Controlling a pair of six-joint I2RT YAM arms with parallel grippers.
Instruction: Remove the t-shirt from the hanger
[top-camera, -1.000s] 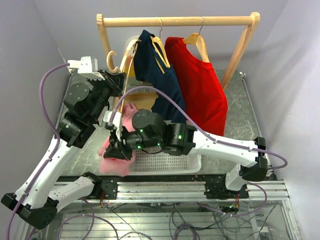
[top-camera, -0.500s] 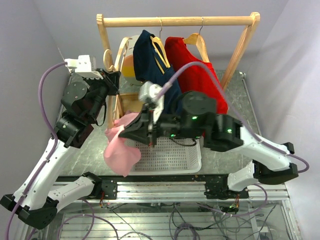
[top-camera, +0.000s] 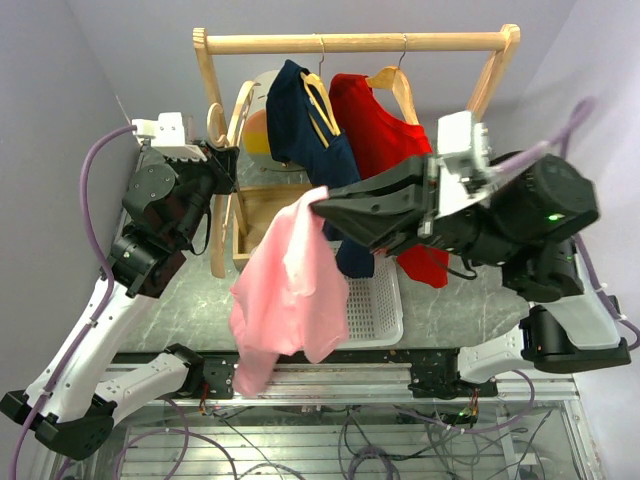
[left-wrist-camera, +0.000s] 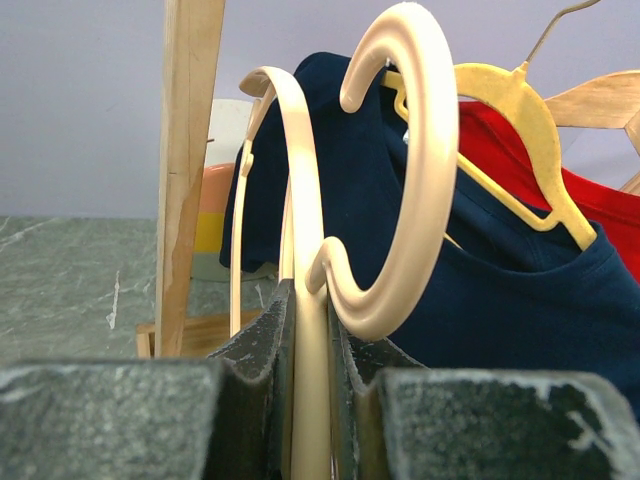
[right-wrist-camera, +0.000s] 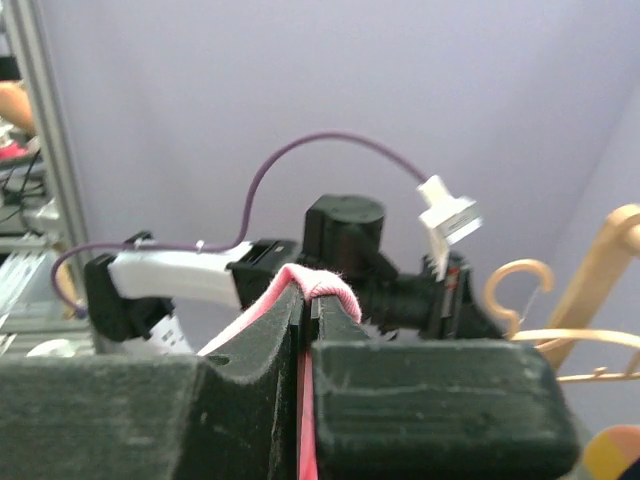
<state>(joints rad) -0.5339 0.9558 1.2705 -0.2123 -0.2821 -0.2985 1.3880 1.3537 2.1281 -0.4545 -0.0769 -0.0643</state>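
Pinches a fold of the pink shirt (top-camera: 285, 290) in the right gripper (top-camera: 325, 208), closed tight with only cloth between the jaws. Holds it high over the table (top-camera: 190, 300), fully off the hanger (top-camera: 240, 115) and well apart from it. Drapes down and to the left from that single pinch, loose, across the near-left corner of the basket (top-camera: 375, 310) and past the table's near edge.

From the right wrist: same grip up close, right gripper (right-wrist-camera: 308, 320) shut on a narrow ridge of pink shirt (right-wrist-camera: 322, 285) poking up between the dark fingers (right-wrist-camera: 250, 370).

Clamps the bare hanger in the left gripper (top-camera: 228, 160), at the left end of the rack (top-camera: 350, 42), beside its left post. From the left wrist: left gripper (left-wrist-camera: 308, 390) closed on the cream hanger (left-wrist-camera: 425, 170) low on its stem, fingers (left-wrist-camera: 255, 350) pressed against both sides, hook curling up and to the right above them. No cloth on it.

Behind, on the rack: navy shirt (top-camera: 305, 130) on a yellow hanger (top-camera: 322, 100), red shirt (top-camera: 400, 170) just right of it, partly hidden by the right arm. Wooden box (top-camera: 265, 205) on the table below the navy shirt, between the left gripper and the hanging pink cloth.
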